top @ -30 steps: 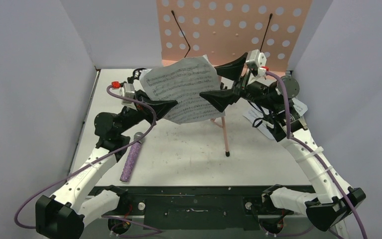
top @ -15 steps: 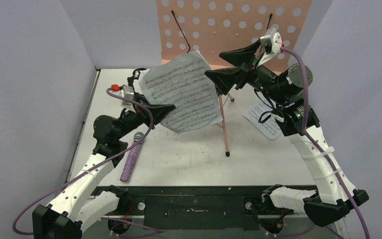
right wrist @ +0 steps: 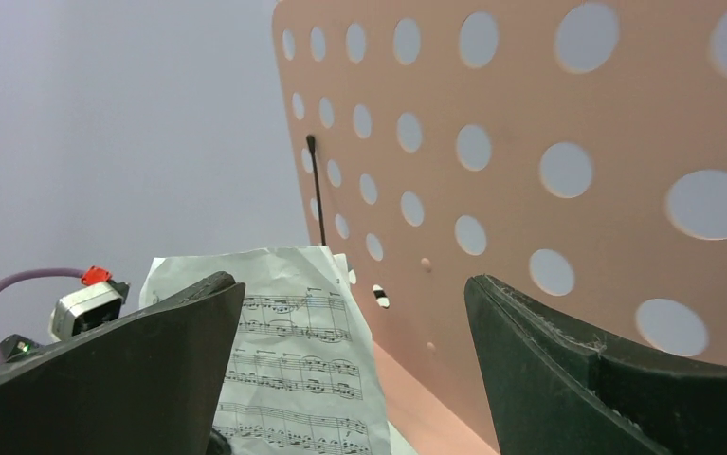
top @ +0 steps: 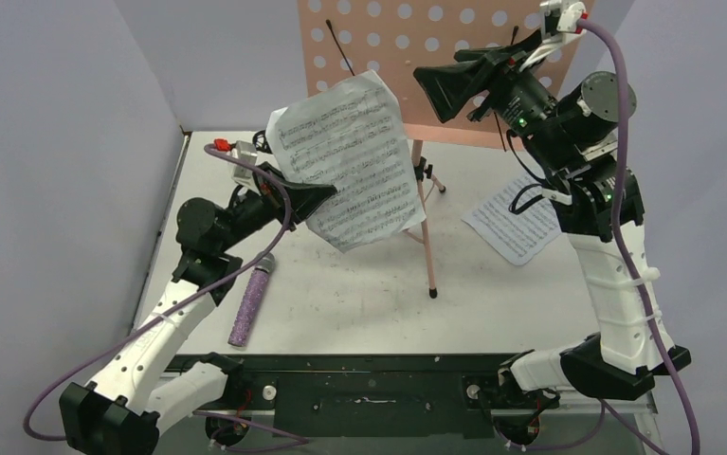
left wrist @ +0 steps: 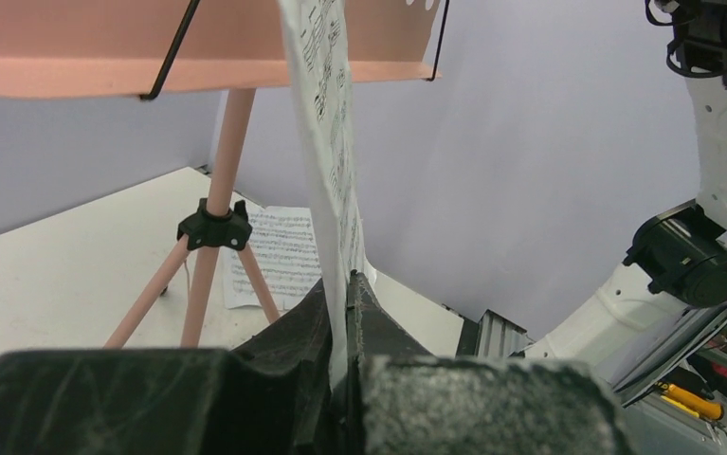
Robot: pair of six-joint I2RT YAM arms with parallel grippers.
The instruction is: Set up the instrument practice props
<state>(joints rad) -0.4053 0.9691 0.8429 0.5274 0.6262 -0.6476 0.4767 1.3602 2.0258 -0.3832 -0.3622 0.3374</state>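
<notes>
The pink perforated music stand stands upright on its tripod at the back middle; it also shows in the right wrist view. My left gripper is shut on a white sheet-music page and holds it upright in front of the stand's desk; in the left wrist view the page rises edge-on from between the jaws. My right gripper is open and empty, raised high before the stand's right side. A second page lies on the table at the right. The purple glitter microphone lies on the table at the left. The black mic stand is partly in view at the back left, behind the page.
Grey walls close in the table on the left, back and right. The stand's pink legs reach toward the table's middle. The arm bases and a black rail run along the near edge.
My right gripper has risen up and to the right, open. My left gripper has kept holding the page in about the same place.
</notes>
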